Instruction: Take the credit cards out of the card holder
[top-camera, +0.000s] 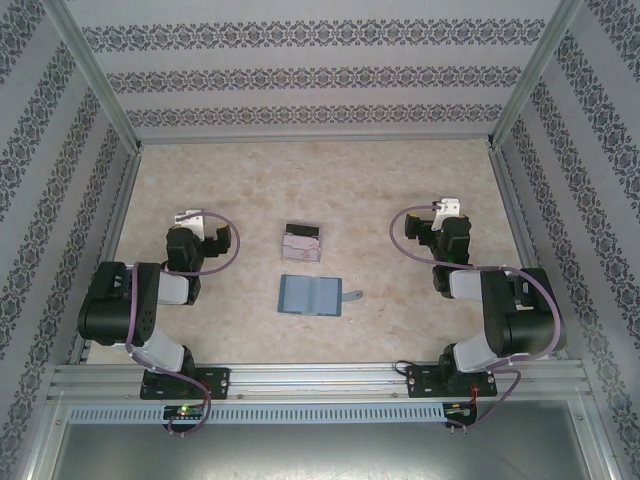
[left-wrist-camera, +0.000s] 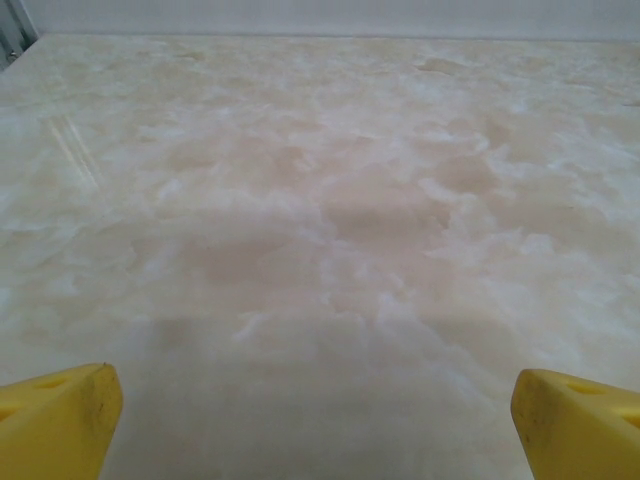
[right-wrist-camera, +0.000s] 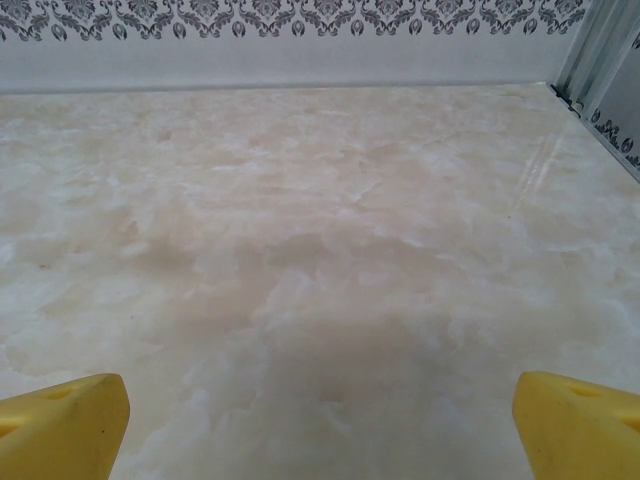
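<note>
1. Judging by the top view, the removal looks finished or nearly so: both arms sit folded near their bases, neither reaching for anything.
2. The left end effector (left-wrist-camera: 320, 425) is released, its yellow fingers (left-wrist-camera: 60, 420) spread wide over the worktop (left-wrist-camera: 320, 200) and grasping nothing. It is at 10 o'clock from the card holder (top-camera: 312, 296).
3. The right end effector (right-wrist-camera: 320, 425) is likewise released and holds nothing, at 2 o'clock from the holder.
4. The holder lies open and flat between the arms, with its strap tab (top-camera: 353, 295) on the 3 o'clock edge. Its inner panels look bare, but they are too small to tell.
5. The credit cards (top-camera: 301, 242) lie in a small pile at the holder's 12 o'clock, just apart from it, a black one at the far side.
6. If a card is left inside, one end effector should pin the holder while the other pinches the card's edge.
7. The worktop is glossy marbled beige. Patterned walls (top-camera: 320, 80) and metal posts (top-camera: 95, 75) enclose it.
</note>
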